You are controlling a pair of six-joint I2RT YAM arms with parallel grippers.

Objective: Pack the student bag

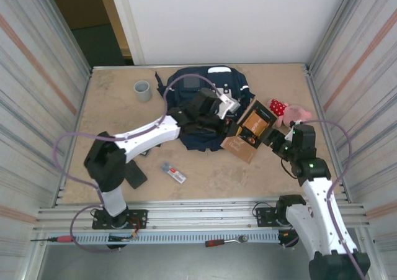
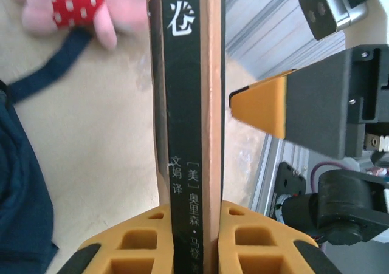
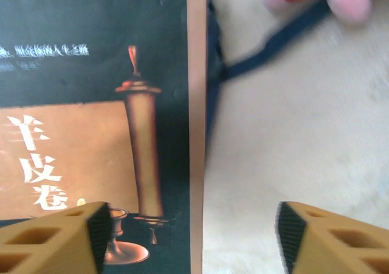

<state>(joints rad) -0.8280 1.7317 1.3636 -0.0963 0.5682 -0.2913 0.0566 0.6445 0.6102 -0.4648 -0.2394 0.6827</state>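
Observation:
The student bag, a navy backpack with white patches, lies at the back middle of the table. A brown and black book sits just right of it, held on edge. My left gripper is shut on the book's spine; from above, the left gripper is at the book's left side. My right gripper stands open over the right edge of the book's cover, gripping nothing. From above, the right gripper is at the book's right side. One of its orange fingers shows close beside the book.
A pink plush toy with a red spotted outfit lies right of the book. A grey cup stands at the back left. A small flat packet lies near the front. A navy strap trails across the table. Ribbed metal walls close in both sides.

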